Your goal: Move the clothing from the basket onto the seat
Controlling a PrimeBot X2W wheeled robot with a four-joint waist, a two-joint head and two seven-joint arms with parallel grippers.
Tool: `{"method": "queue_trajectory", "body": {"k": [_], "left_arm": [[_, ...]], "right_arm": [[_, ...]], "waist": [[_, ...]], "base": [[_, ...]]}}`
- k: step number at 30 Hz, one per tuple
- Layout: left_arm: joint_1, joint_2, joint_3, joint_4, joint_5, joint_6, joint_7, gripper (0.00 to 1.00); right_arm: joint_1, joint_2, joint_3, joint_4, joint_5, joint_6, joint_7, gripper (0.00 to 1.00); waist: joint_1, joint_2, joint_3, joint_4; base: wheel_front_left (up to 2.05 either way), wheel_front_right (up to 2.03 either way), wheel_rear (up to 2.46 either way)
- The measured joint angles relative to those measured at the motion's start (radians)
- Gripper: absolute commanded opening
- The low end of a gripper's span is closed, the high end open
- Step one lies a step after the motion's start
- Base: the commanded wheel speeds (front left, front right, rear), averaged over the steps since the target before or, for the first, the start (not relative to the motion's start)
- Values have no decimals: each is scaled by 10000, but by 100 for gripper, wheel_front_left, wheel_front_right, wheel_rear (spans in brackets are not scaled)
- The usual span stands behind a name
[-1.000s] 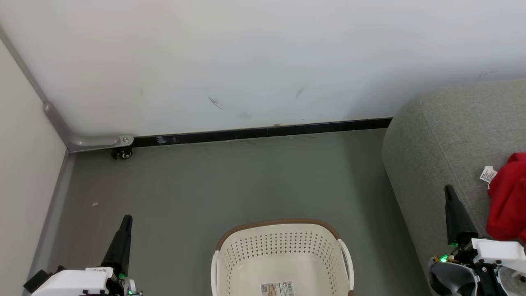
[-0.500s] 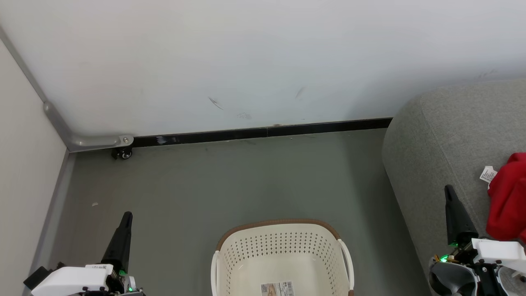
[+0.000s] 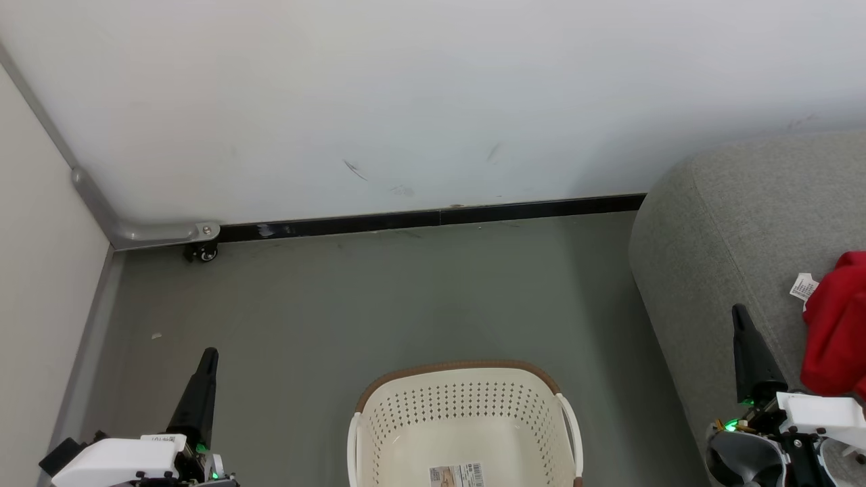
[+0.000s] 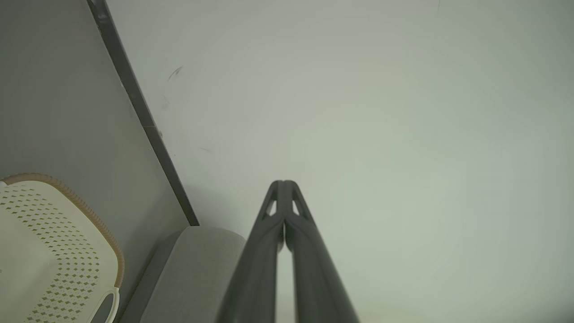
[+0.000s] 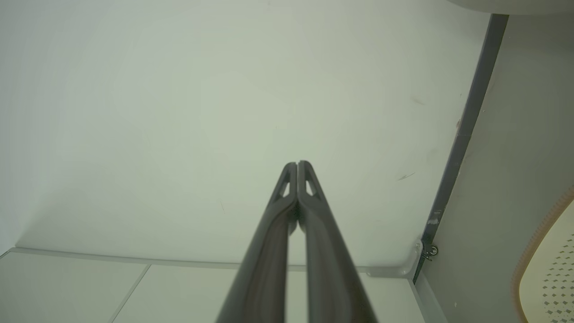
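Almost nothing has changed over the last second. The left gripper (image 3: 209, 354) has barely moved, low at the left over the grey floor (image 3: 379, 297). The right gripper (image 3: 739, 311) has stayed put beside the rounded edge of the seat (image 3: 731, 223). Both sets of jaws are pressed fully together with nothing between them, as each wrist view confirms, and the fingers point at the pale wall.

The red clothing (image 3: 836, 325) lies on the seat at the right edge of the head view, just beside the right arm, with its white sewn label (image 3: 803, 287) sticking out. The laundry basket (image 3: 460, 369) stands on the floor between the arms. The part of its inside that shows holds only a paper label (image 3: 457, 475), though its near end is cut off. By the look of it, the transfer is done and the arms are settling to rest.
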Motion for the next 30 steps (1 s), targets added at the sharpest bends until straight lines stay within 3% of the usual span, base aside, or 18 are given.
{"method": "queue_trajectory", "body": {"k": [30], "left_arm": [[-1, -2, 13, 35, 2, -71, 0, 0]], "right_arm": [[0, 0, -8, 2, 0, 0, 2, 0]], "waist": [[-1, 0, 0, 0]], "base": [[0, 0, 0]]}}
